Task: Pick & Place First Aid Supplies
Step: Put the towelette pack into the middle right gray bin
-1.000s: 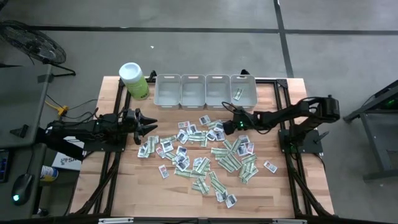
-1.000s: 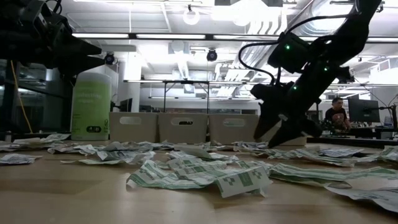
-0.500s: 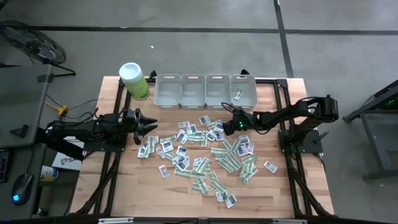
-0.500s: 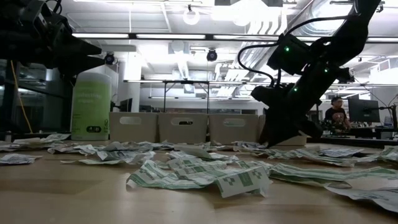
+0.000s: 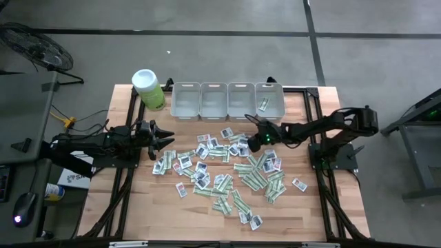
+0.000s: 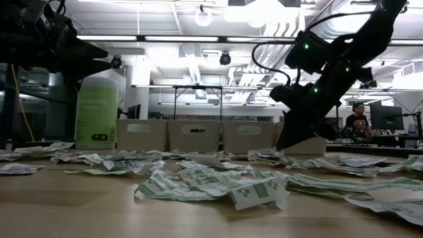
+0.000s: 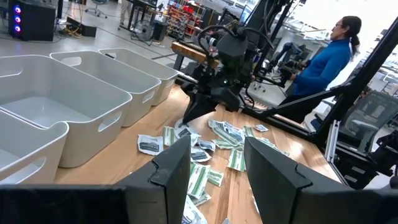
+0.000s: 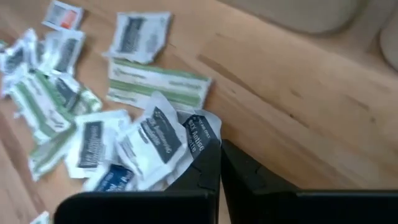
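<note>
The first aid supplies (image 5: 231, 169) lie scattered as flat paper packets over the middle of the wooden table, white squarish ones and green-and-white strips. My right gripper (image 5: 249, 140) slants down at the pile's far right side and is shut on a white packet with dark print (image 8: 196, 134). In the low view my right gripper (image 6: 291, 142) has its tips down among the packets. My left gripper (image 5: 169, 142) stands open and level at the pile's left, above the table, with nothing between its fingers (image 7: 171, 171). My right gripper pinches the near edge of the white dark-printed packet (image 8: 204, 142) between its two fingertips. The fingers slant down from the table's right side. The pinched edge curls up against the fingers, while the rest of the packet lies on the neighbouring packets and the table.
Several grey bins (image 5: 227, 100) stand in a row at the table's far edge; the rightmost holds a green-and-white strip (image 5: 263, 105). A lime-green canister (image 5: 148, 89) stands at the far left. A person (image 7: 326, 59) is beyond the table's right side.
My right gripper has shut its fingers on the packet at the pile's far right side, rolling its wrist slightly, and has stayed in place. The packets around it have kept where they were.
</note>
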Robot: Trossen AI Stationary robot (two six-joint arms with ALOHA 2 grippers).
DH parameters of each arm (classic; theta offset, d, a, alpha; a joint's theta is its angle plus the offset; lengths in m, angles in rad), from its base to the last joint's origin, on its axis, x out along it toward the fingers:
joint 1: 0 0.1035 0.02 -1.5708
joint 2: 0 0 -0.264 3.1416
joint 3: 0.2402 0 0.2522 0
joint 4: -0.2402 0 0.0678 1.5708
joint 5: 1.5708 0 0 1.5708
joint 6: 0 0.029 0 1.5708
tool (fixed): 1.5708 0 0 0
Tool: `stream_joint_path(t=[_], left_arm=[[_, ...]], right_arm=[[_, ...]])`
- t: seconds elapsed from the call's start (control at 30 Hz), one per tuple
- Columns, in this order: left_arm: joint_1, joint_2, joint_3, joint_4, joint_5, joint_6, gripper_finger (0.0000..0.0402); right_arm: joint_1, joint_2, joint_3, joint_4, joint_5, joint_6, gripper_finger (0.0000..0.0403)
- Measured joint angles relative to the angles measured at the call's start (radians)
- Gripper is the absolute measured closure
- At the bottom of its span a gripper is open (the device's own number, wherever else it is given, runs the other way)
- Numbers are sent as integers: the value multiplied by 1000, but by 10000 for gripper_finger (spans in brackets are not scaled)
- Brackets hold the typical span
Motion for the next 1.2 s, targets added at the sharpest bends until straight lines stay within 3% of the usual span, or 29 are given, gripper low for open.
stream_joint_path(t=[0.3, 0.6, 0.87, 1.0, 1.2], left_arm=[[0, 0, 0, 0, 0, 0, 252], [0, 0, 0, 0, 0, 0, 252], [0, 0, 0, 0, 0, 0, 252], [0, 0, 0, 0, 0, 0, 252], [0, 0, 0, 0, 0, 0, 252]], right_arm=[[0, -115, 73, -167, 23, -100, 402], [-3, -153, 269, -370, 121, -280, 402], [-102, -154, 395, -452, 226, -460, 403], [-190, -143, 394, -441, 212, -521, 403], [-297, -76, 394, -396, 103, -631, 403]])
